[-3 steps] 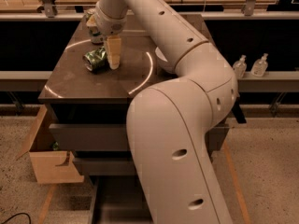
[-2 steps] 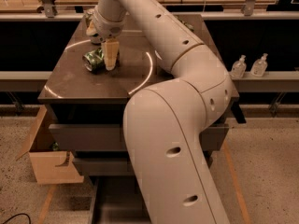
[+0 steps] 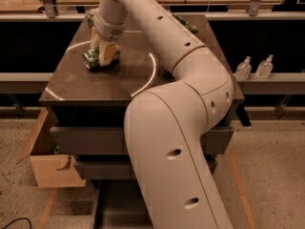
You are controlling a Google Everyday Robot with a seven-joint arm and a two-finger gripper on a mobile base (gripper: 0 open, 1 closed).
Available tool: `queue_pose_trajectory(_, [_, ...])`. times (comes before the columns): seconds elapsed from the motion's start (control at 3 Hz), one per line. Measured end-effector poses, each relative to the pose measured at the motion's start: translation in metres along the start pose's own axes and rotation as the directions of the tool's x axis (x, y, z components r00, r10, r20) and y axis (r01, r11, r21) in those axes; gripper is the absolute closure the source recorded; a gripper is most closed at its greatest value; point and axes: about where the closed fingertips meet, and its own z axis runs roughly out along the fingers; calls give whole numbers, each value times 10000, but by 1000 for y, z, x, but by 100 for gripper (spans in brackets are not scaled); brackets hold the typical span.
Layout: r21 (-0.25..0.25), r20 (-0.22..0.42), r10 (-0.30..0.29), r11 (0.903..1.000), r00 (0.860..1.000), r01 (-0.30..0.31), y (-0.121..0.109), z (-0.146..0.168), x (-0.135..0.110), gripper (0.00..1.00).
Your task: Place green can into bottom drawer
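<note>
The green can (image 3: 91,61) lies on its side on the dark cabinet top (image 3: 81,87), near the left rear. My gripper (image 3: 102,49) hangs over it from above, open, with one pale finger (image 3: 109,54) in front of the can's right end and the other behind it. The can rests on the top, not lifted. The bottom drawer (image 3: 112,202) is pulled out at floor level below the cabinet. Its dark grey floor shows at the lower left, and my arm hides the rest.
My large white arm (image 3: 176,142) crosses the cabinet's right half. An open cardboard box (image 3: 47,163) stands on the floor at the left. Two clear bottles (image 3: 243,68) stand on a ledge at the right. A green bag (image 3: 185,23) lies at the cabinet's back. Grey drawer fronts (image 3: 86,140) sit below the top.
The gripper has shifted left and down onto the can, so its front finger now overlaps the can's right end. The can has moved slightly left and back.
</note>
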Motion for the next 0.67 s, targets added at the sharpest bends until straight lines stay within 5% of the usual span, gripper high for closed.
queue_pose_trajectory(0.33, [243, 158, 163, 9996, 9997, -166, -1, -13, -1, 88])
queue_pose_trajectory(0.67, [1277, 361, 917, 9872, 9951, -956, -1, -59, 0, 100])
